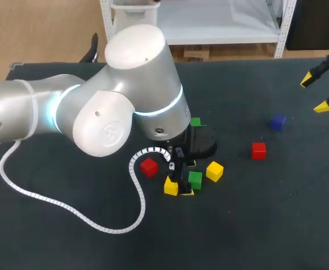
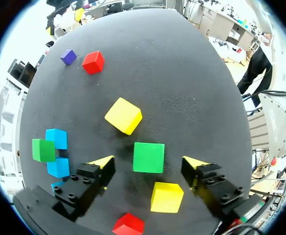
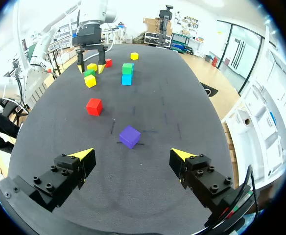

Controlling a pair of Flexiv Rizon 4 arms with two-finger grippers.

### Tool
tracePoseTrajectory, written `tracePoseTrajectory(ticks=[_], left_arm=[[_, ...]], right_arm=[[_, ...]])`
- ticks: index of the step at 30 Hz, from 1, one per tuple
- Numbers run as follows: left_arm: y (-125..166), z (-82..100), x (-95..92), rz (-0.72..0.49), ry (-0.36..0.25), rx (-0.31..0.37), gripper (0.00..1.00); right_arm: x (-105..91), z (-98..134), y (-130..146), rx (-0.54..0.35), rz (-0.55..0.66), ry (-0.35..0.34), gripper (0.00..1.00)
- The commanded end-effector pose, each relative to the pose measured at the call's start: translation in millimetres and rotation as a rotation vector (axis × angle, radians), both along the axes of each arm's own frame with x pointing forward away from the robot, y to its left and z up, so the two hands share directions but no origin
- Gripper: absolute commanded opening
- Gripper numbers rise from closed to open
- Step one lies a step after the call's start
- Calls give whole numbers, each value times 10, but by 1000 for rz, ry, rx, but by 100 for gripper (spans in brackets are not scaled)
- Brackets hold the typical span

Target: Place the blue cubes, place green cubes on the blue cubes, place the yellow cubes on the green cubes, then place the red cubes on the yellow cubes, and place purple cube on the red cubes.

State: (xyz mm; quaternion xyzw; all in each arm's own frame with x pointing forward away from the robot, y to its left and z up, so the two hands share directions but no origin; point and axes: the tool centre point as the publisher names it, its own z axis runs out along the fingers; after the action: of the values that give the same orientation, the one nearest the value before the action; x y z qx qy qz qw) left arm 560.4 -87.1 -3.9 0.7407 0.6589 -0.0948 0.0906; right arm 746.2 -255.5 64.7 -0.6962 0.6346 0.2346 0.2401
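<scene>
Left tool (image 2: 149, 163) spread around green cube (image 2: 148, 155), right tool (image 3: 132, 153) – also spread

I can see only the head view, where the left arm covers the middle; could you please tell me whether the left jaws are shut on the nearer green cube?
Observer: Not yet; the left wrist view shows the left jaws open, the green cube between them with a gap on each side.
Operator: Thank you; what does the farther green cube sit on?
Observer: On blue cubes, which the left arm hides from you.
</scene>
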Motion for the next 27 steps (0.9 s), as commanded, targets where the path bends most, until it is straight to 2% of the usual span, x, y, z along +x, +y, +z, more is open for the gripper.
tracePoseTrajectory(ticks=[1,2,3,5,10,19,27], left_arm=[[4,-47,42,1,4,7,43],[7,-51,46,2,5,8,34],[9,-55,48,3,5,9,18],[11,-59,51,5,5,12,0],[27,-19,51,15,3,16,0],[127,171,68,62,-7,4,0],[422,368,294,201,-5,-7,0]], right_arm=[[3,-4,0,2,1,-1,100],[3,-4,0,2,1,-1,100],[3,-4,0,2,1,-1,100],[3,-4,0,2,1,-1,100],[3,-4,0,2,1,-1,100],[3,-4,0,2,1,-1,100],[3,-4,0,2,1,-1,100]])
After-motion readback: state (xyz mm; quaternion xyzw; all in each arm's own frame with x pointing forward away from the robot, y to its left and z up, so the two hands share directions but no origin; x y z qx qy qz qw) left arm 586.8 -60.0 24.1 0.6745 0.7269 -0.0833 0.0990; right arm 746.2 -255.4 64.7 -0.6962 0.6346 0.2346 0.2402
